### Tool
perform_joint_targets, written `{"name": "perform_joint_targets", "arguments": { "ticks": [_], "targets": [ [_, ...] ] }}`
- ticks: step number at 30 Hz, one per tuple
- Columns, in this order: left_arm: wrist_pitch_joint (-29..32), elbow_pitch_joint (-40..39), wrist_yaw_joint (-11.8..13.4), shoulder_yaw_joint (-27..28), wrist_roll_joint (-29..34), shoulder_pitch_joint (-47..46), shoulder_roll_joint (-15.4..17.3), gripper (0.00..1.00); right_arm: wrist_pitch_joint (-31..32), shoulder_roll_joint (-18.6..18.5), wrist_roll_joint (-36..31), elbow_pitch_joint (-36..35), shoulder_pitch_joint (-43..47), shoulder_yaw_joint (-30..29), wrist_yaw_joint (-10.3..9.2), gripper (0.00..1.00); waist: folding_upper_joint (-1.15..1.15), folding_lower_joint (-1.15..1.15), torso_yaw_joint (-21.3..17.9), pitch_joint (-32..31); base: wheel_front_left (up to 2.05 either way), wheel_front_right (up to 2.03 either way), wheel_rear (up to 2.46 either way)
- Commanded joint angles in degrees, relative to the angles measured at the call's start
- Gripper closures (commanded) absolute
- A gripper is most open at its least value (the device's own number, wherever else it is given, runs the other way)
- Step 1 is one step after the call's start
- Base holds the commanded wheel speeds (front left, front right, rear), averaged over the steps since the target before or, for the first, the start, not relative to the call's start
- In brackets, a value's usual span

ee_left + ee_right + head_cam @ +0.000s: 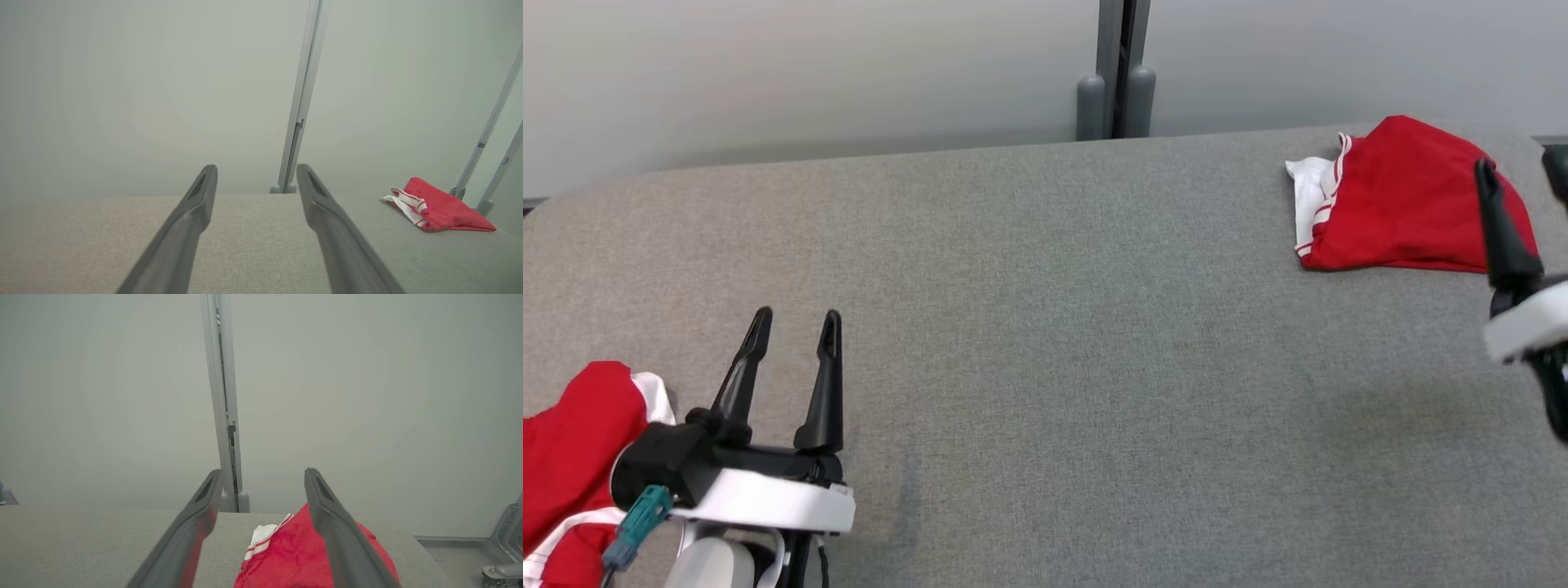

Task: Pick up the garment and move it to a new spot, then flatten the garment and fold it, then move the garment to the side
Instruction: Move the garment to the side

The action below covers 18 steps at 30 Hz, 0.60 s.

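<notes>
folded garment (1401,200) lies far right on the tabletop (1045,367), set-aside apparently done, near the spread right end effector (1521,163); the spread, empty left end effector (796,317) likely next takes the crumpled garment (572,441) beside it.

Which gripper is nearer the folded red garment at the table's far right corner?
Right. The right gripper is open at the right edge of the folded red garment; the left gripper is far across the table, at its near left.
</notes>
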Motion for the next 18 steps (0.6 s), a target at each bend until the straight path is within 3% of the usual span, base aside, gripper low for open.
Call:
{"name": "perform_joint_targets", "arguments": {
  "ticks": [1, 4, 8, 18],
  "targets": [
    [-0.1, -0.1, 0.3, 0.4, -0.1, 1.0, 0.4, 0.0, -0.3, 1.0, -1.4, -1.9, 3.0, -2.4, 0.02, 0.0, 0.0, 0.0, 0.4, -0.7, 0.0, 0.0, 0.0],
    [-0.1, -0.3, 0.7, 1.4, -0.4, 3.0, 0.1, 0.0, -0.3, 5.6, -5.8, -8.0, 11.0, -8.7, 0.02, 0.0, 0.0, 0.0, 0.6, -2.0, 0.0, 0.0, 0.0],
    [-0.1, -0.6, 1.1, 1.9, -0.8, 4.7, -0.4, 0.0, -0.3, 9.3, -9.4, -13.6, 17.4, -12.8, 0.02, 0.0, 0.0, 0.0, 1.0, -2.6, 0.0, 0.0, 0.0],
    [-0.1, -1.4, 0.2, 3.4, 0.2, 6.7, -1.1, 0.0, -0.3, 15.0, -15.6, -19.2, 27.0, -15.9, 0.02, 0.0, 0.0, 0.0, 1.5, -3.6, 0.0, 0.0, 0.0]
  ]
}}
